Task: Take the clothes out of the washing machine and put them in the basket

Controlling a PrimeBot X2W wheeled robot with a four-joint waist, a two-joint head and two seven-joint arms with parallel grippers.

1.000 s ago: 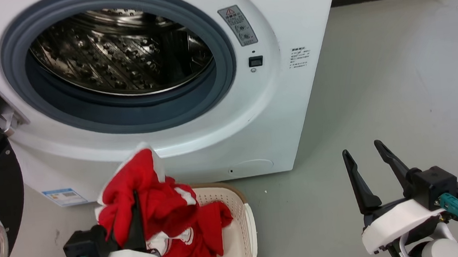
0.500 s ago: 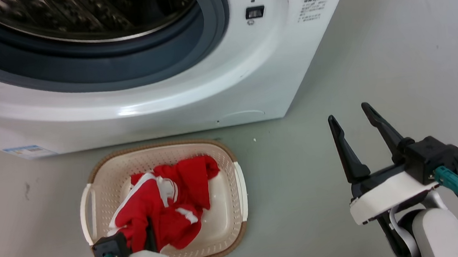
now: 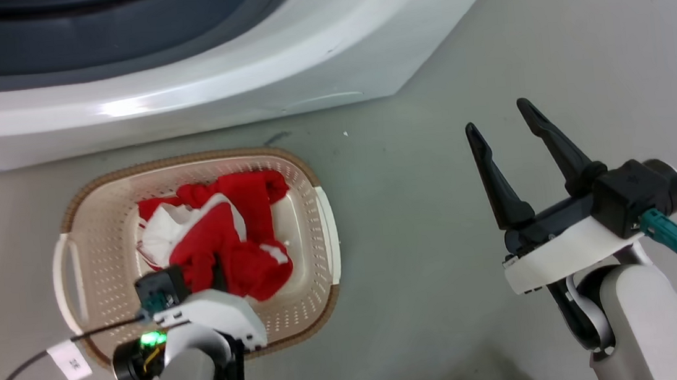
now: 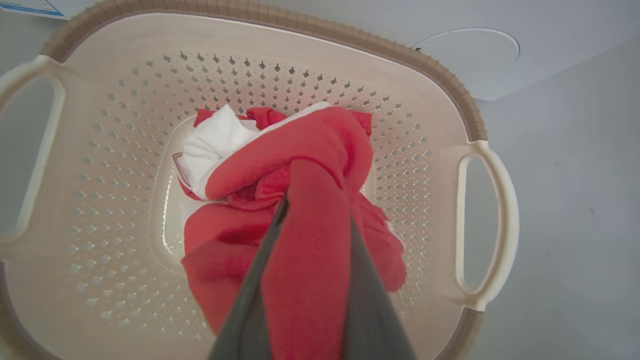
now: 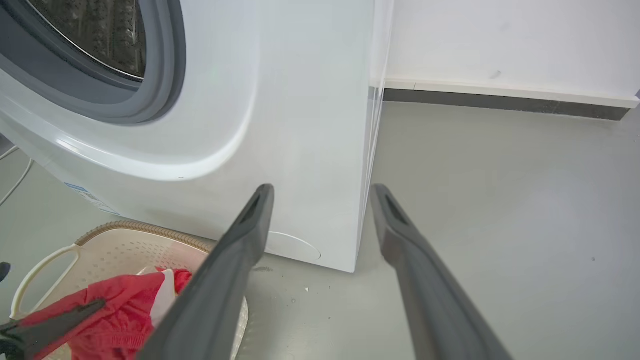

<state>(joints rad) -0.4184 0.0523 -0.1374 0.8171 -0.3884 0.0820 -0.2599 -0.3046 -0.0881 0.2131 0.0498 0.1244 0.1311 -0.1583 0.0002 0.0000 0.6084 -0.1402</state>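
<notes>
The cream basket (image 3: 101,237) stands on the floor just in front of the white washing machine (image 3: 241,81). The red and white clothes (image 3: 241,212) lie bunched inside it. My left gripper (image 3: 216,273) reaches down into the basket, shut on a fold of the red fabric. In the left wrist view that fold runs between the two fingers of the left gripper (image 4: 315,210), above the rest of the clothes (image 4: 300,145) and the basket (image 4: 350,35). My right gripper (image 3: 496,116) hangs open over bare floor to the basket's right, holding nothing. The right wrist view shows the right gripper (image 5: 322,189) facing the washing machine (image 5: 300,125), with the basket (image 5: 150,230) and clothes (image 5: 125,305) at lower left.
Grey floor (image 3: 428,218) stretches right of the basket. A thin black cable with a white tag (image 3: 69,360) trails from my left wrist past the basket's near corner. A wall with a dark baseboard (image 5: 500,97) stands behind the washer.
The head camera has tilted down, so the drum has left the view. My left gripper has lowered the clothes from above the basket's far edge down inside it. The right gripper stays open.
</notes>
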